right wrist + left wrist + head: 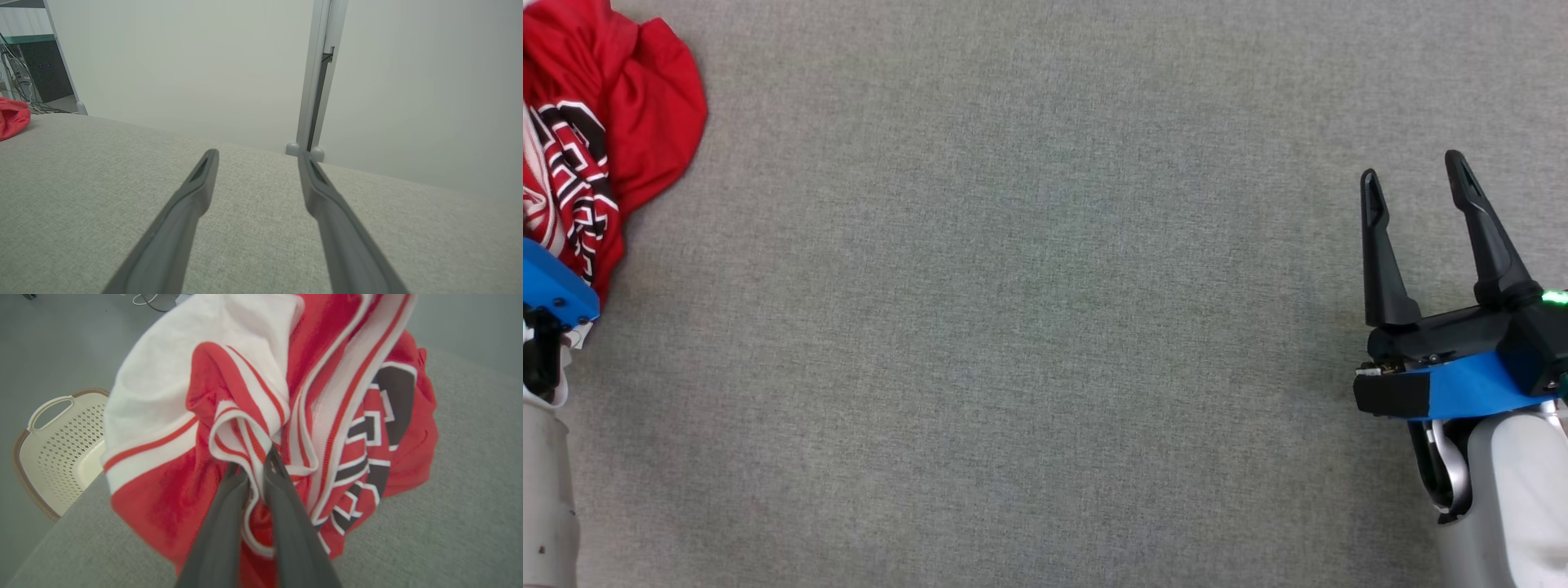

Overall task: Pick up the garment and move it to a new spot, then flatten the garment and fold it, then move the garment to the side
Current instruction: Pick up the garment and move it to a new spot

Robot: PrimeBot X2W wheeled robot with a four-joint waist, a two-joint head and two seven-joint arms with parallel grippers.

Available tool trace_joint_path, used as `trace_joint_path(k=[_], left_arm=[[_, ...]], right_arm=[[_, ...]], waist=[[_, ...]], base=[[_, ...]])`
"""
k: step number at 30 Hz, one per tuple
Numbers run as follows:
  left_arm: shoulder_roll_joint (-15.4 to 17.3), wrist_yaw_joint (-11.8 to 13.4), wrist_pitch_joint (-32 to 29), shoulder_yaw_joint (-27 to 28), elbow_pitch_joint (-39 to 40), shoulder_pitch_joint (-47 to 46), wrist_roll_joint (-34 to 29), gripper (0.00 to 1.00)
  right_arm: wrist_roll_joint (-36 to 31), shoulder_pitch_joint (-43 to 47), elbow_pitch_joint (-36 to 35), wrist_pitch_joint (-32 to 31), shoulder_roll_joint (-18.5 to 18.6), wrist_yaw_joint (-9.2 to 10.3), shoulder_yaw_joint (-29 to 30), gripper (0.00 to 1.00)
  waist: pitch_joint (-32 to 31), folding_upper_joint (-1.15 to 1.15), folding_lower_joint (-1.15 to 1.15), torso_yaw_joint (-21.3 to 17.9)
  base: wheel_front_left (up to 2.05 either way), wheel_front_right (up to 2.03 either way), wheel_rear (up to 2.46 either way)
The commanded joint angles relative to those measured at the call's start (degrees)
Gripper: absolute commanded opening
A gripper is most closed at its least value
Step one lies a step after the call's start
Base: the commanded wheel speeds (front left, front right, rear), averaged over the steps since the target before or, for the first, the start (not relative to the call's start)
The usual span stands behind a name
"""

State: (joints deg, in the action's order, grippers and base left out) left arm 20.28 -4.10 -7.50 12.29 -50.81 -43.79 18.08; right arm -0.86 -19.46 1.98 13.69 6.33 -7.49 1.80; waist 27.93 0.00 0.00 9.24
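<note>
At ten o'clock in the head view the garment (645,106) is bunched on the grey table (1029,327), the left gripper (255,461) clenched on a fold of its striped trim. A white basket (61,449) sits on the floor at nine o'clock in the left wrist view. At three o'clock in the head view the right gripper (1411,167) hangs released, fingers spread.

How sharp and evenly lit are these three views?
Head view: even soft light, crisp, no glare, the right gripper casting little shadow. Left wrist view: the garment looks soft close to the lens, the left gripper blurred. Right wrist view: flat light, grey surface sharp, finger bases soft.
</note>
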Motion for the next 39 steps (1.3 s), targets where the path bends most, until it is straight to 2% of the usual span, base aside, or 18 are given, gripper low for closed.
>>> trace_joint_path(k=[1, 12, 17, 23, 32, 39], left_arm=[[0.6, -0.4, 0.8, -0.2, 0.0, 0.5, -0.1, 0.0], [4.4, -2.3, 10.9, -3.7, 4.1, -3.9, -2.5, 0.0], [4.5, -2.7, 14.4, -6.8, 8.7, -7.3, -4.1, 0.0], [2.5, -3.0, 14.5, -11.4, 18.4, -11.9, -5.9, 0.0], [-0.9, -3.2, 10.6, -19.0, 34.4, -17.3, -6.8, 0.0], [-4.4, -3.4, 8.8, -26.0, 39.6, -20.8, -6.0, 0.0]], right_arm=[[0.4, -0.2, 0.3, 0.3, -0.1, -0.01, -0.1, 1.0], [1.3, -0.1, 3.6, 1.3, -2.0, -0.01, -0.9, 1.0], [2.0, 0.9, 5.3, 1.5, -2.9, -0.01, -0.9, 1.0], [3.2, 1.1, 5.1, 1.6, -3.4, -0.01, -0.8, 1.0], [7.9, 1.5, 4.8, 1.6, -3.4, -0.01, -1.9, 1.0], [10.2, 2.4, 5.0, 1.5, -3.4, -0.01, -1.7, 1.0]], waist=[[-0.6, 0.0, 0.0, -0.3], [-6.8, 0.0, 0.0, -2.5], [-9.9, 0.0, 0.0, -4.0], [-11.9, 0.0, 0.0, -6.9], [-13.2, 0.0, 0.0, -15.5], [-12.7, 0.0, 0.0, -21.5]], base=[[0.0, 0.0, 0.0], [0.0, 0.0, 0.0], [0.0, 0.0, 0.0], [0.0, 0.0, 0.0], [0.0, 0.0, 0.0], [0.0, 0.0, 0.0]])
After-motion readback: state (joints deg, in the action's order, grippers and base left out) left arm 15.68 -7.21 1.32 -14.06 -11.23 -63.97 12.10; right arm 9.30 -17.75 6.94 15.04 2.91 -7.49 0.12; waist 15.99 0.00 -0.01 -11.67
